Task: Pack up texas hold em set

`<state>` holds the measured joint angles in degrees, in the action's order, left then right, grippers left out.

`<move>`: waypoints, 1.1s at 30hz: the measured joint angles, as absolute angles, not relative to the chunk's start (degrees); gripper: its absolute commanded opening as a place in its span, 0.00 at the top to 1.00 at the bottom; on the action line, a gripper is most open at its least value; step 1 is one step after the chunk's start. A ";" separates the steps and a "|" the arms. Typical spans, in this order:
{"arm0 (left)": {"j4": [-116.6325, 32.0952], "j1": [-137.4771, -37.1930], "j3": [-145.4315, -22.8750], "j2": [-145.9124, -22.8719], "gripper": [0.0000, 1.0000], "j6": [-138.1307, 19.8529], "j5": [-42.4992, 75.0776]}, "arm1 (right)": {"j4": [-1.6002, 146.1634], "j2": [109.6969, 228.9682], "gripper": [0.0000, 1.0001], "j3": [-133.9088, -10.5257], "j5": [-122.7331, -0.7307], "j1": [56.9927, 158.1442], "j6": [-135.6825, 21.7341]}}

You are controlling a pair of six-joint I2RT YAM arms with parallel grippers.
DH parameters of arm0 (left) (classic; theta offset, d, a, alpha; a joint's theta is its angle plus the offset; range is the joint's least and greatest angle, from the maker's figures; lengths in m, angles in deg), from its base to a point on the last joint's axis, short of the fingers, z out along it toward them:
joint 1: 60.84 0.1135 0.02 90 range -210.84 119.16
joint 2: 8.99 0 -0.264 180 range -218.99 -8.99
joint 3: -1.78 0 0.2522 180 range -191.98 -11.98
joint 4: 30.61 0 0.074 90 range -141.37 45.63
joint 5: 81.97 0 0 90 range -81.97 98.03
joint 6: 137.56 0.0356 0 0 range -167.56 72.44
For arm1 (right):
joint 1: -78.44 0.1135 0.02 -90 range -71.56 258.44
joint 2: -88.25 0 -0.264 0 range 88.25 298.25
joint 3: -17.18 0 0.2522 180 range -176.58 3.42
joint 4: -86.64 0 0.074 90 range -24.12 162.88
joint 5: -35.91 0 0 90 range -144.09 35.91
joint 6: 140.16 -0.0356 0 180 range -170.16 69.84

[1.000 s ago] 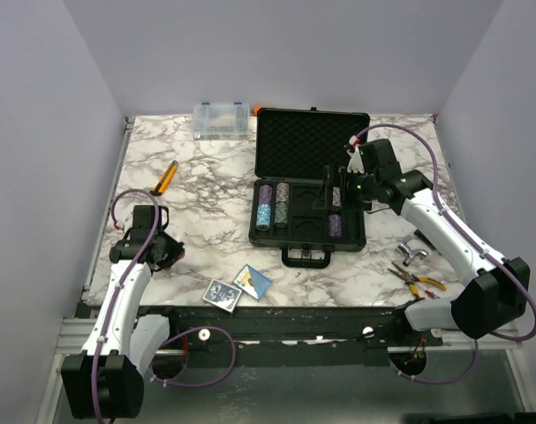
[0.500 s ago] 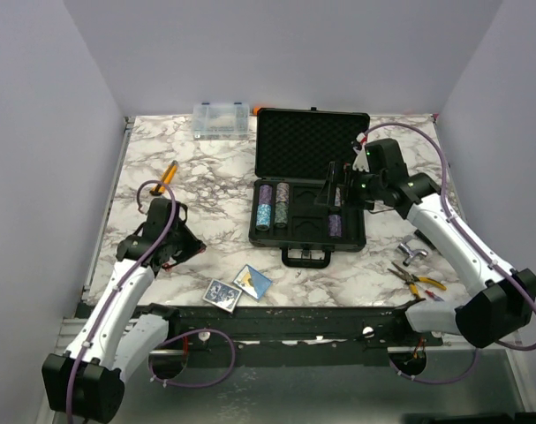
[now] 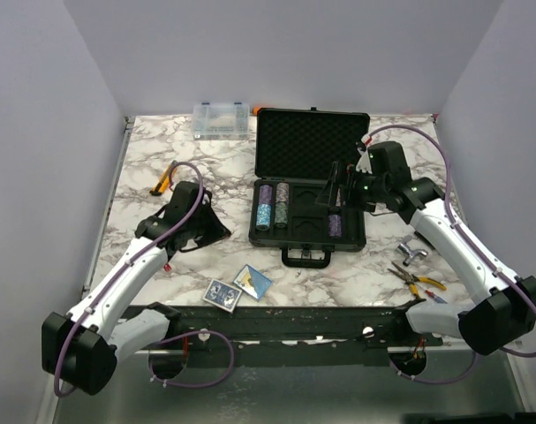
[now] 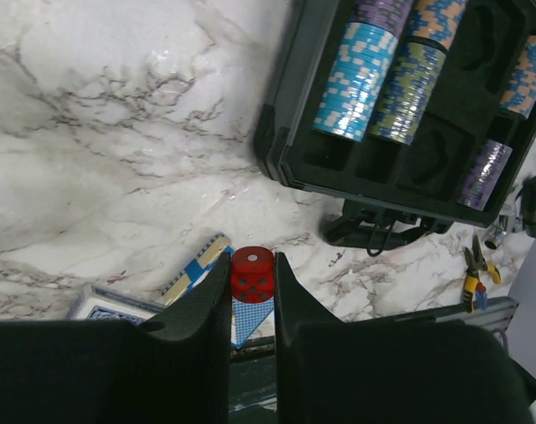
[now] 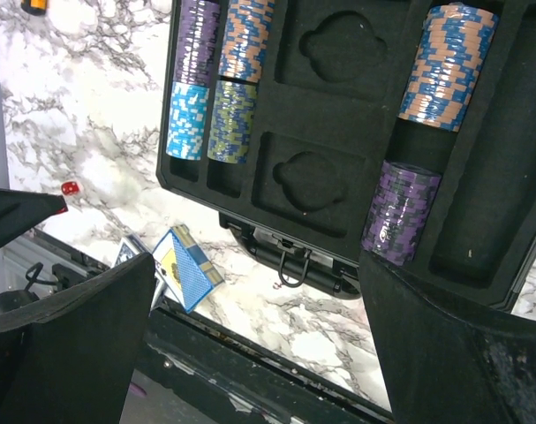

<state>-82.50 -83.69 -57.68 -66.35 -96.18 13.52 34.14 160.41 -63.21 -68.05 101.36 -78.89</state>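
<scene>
The black case (image 3: 253, 231) of the hold em set lies open, its foam lid (image 3: 310, 140) standing up at the back. Chip stacks (image 3: 274, 205) fill the tray's left slots, with more chip stacks (image 5: 400, 212) on the right. My left gripper (image 4: 252, 263) is shut on a red die (image 4: 252, 275) and hovers above the marble left of the case. Two blue-white card decks (image 3: 222, 292) (image 3: 252, 281) lie near the front edge. My right gripper (image 5: 257, 261) hangs open over the tray with nothing between its fingers.
A clear organizer box (image 3: 221, 119) stands at the back left. An orange-handled tool (image 3: 166, 177) lies on the left. Pliers (image 3: 418, 281) and a small metal tool (image 3: 415, 253) lie to the right of the case. The case handle (image 3: 305, 256) points at the front edge.
My left arm has swung from the left table edge rightward and away from the front edge toward the case, still pinching the die. The right arm has barely shifted.
</scene>
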 measured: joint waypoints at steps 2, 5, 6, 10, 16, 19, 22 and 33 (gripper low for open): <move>-81.45 -84.93 -59.07 -68.32 1.00 -95.81 14.01 | 34.20 159.91 0.00 -63.08 -67.57 101.36 -79.09; -80.21 -86.64 -61.54 -71.57 1.00 -94.96 14.51 | 34.20 159.12 0.00 -62.97 -66.69 101.36 -79.17; -79.97 -87.16 -62.31 -72.51 1.00 -94.78 14.62 | 34.18 158.86 0.00 -62.95 -66.34 101.36 -79.24; -79.09 -89.22 -66.07 -76.95 1.00 -93.75 14.90 | 33.98 158.12 0.00 -62.95 -64.51 101.36 -79.42; -78.52 -92.65 -71.62 -84.23 1.00 -93.27 15.12 | 32.89 158.01 0.00 -62.95 -62.06 101.36 -79.81; -78.28 -94.38 -74.31 -87.90 1.00 -93.08 15.12 | 32.76 157.90 0.00 -62.95 -60.94 101.36 -79.96; -78.22 -95.69 -76.41 -90.74 1.00 -93.08 15.14 | 32.58 157.66 0.00 -62.95 -60.20 101.36 -80.11; -78.26 -99.47 -82.86 -98.48 1.00 -92.20 15.34 | 32.10 157.00 0.00 -62.95 -59.19 101.36 -80.14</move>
